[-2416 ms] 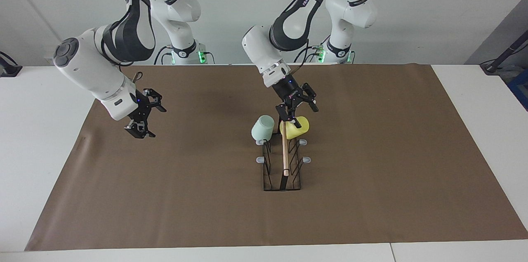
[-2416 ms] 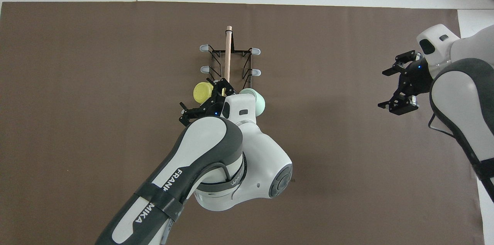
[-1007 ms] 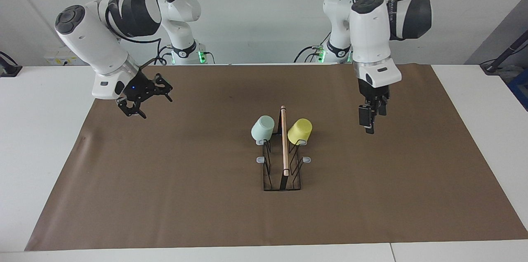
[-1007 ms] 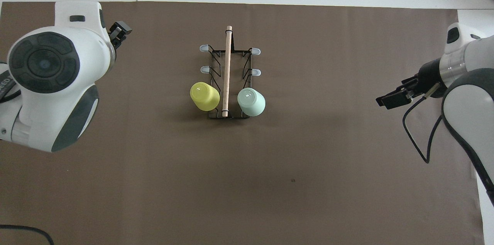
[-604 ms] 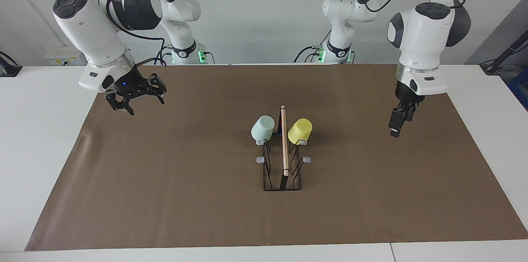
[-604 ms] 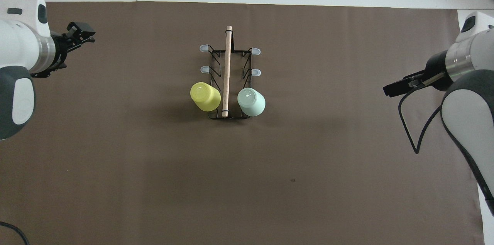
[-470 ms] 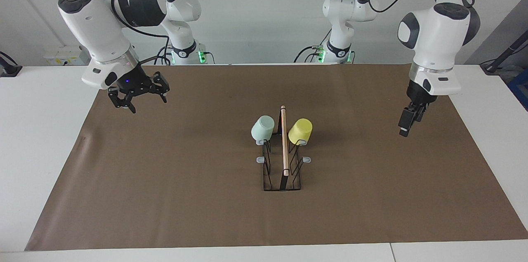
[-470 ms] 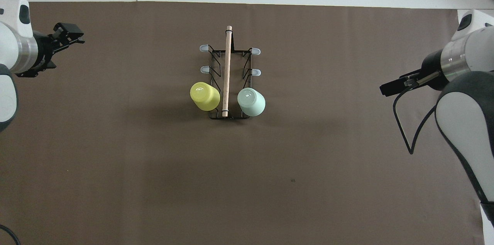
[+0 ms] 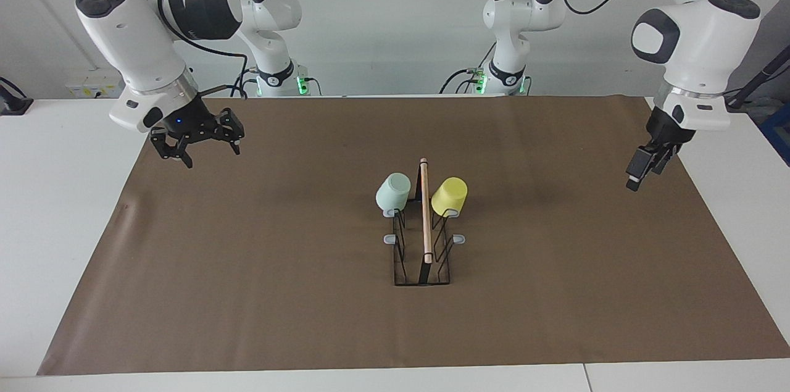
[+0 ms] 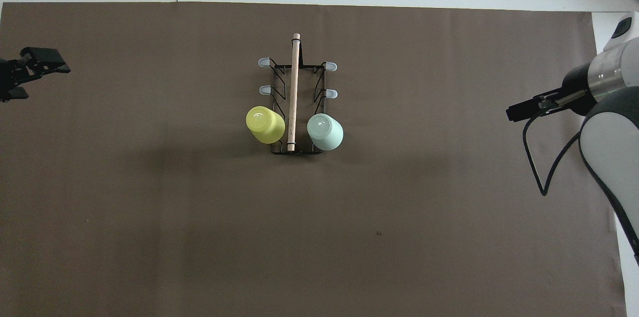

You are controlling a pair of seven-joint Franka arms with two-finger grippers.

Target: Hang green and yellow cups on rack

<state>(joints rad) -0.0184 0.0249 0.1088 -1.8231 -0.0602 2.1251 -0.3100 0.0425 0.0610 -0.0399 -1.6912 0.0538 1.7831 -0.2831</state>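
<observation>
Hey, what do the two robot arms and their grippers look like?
Both arms are glossy white with rounded joints and dark grey padded bands. The right gripper and left gripper are black, each on a silver wrist ring. Thin black cables loop along both arms, and green lights glow at the bases.

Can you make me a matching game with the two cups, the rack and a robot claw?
Things:
1. bright yellow plastic cup
2. pale mint green plastic cup
3. black wire rack with wooden rod
4. right claw

States:
A. open, holding nothing
B. hung toward the left arm's end
C. stands on the brown mat
D. hung toward the right arm's end

Pairs: 1-B, 2-D, 3-C, 4-A
</observation>
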